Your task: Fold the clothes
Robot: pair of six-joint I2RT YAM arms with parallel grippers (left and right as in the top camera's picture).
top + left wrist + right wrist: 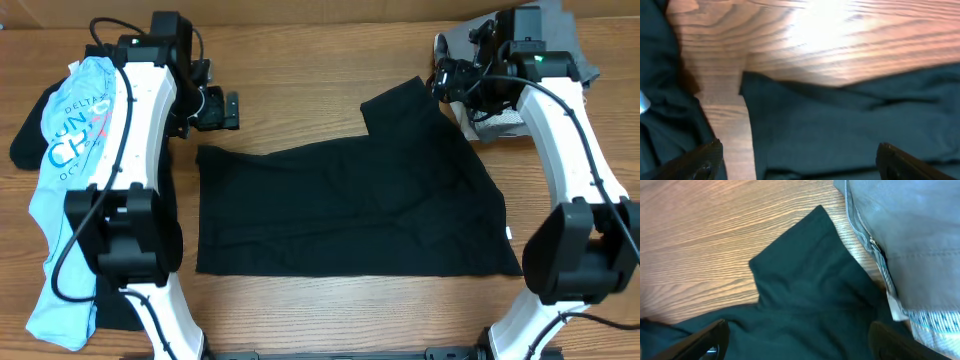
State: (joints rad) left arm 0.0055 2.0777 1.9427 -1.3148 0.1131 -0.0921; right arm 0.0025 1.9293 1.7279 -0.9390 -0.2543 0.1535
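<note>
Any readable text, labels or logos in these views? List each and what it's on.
"DELTA": print on the crumpled light blue T-shirt, cut off by the white left arm.
"UN", "CH": starts of larger lines below it, rest hidden.
Small white label on the flat black T-shirt: too small to read.
Wrist views: no text.

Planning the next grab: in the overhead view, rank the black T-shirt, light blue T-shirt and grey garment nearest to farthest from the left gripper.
1. Black T-shirt, mid-table, beside the left gripper.
2. Light blue T-shirt, left edge.
3. Grey garment, top right.
</note>
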